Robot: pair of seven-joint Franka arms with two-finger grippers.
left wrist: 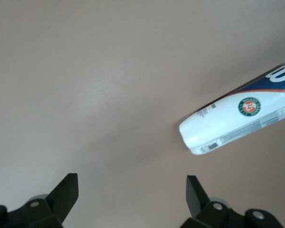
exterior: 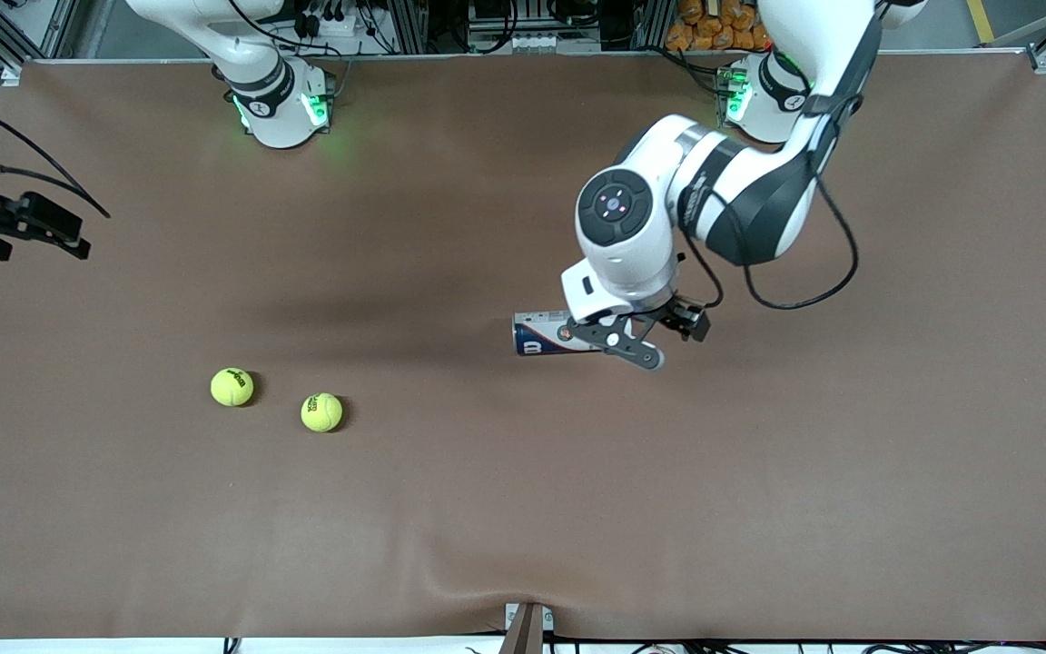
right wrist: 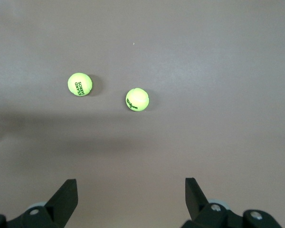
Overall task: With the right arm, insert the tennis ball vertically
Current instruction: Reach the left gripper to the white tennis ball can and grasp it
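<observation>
The left arm (exterior: pixel 723 195) bends down from its base at the upper right of the front view, its left gripper (exterior: pixel 659 331) open mid-frame, while the right gripper (exterior: pixel 24 227) hangs open at the left edge, its arm mostly cropped.

The front camera looks down from high across the desk (exterior: pixel 523 509), facing both bases. Each wrist camera looks down past its own fingers (left wrist: pixel 66 194) – the left sees the can (left wrist: pixel 237 121), the right sees both tennis balls (right wrist: pixel 79 84), all shared with the front view.
</observation>
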